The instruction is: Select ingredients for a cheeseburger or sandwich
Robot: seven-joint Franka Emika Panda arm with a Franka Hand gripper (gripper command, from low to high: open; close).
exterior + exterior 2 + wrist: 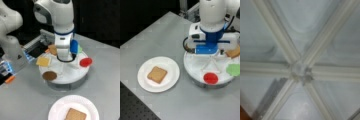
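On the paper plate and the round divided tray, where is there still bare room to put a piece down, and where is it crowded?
The paper plate is bare all round the single bread slice. On the divided tray, the sector between the patty and the red round piece is free. Its centre is crowded: the arm stands over the hub, hiding the end effector.

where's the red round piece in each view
Front view: red round piece on the white divided tray's right edge.
Front view: red round piece at the tray's near edge, right of the paper plate.
Wrist view: not in it; only tray ribs.
Shared landmark: the tray.
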